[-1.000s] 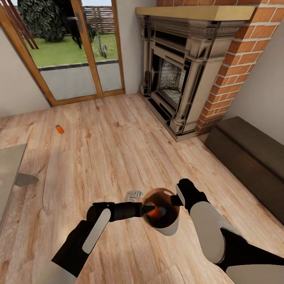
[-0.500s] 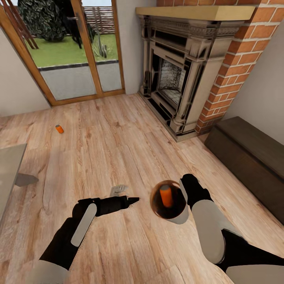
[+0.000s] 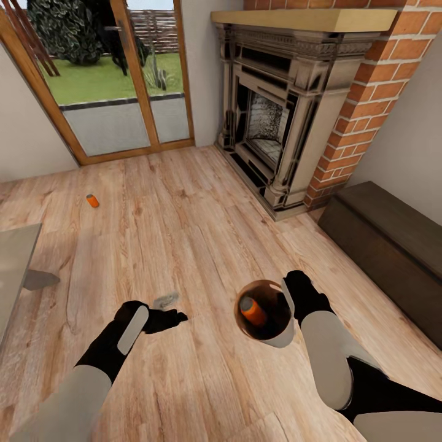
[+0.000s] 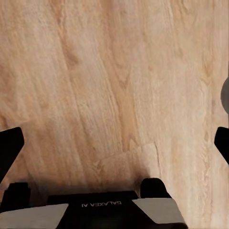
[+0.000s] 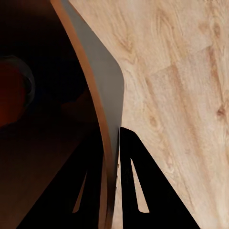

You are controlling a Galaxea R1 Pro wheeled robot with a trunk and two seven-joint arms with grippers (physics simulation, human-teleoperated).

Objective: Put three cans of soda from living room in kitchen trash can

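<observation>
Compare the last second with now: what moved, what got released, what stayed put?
The left gripper let one soda can go into the trash can, then pulled back toward the robot's left, now open and empty. The right gripper kept its pinch on the rim. The floor can stayed put.

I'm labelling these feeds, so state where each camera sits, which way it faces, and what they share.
Head view: high on the robot, looking forward and down at both arms, the trash can, the fireplace.
Left wrist view: above the left gripper, facing floorboards.
Right wrist view: behind the right gripper, which pinches the rim.
Shared: trash can, floor.
</observation>
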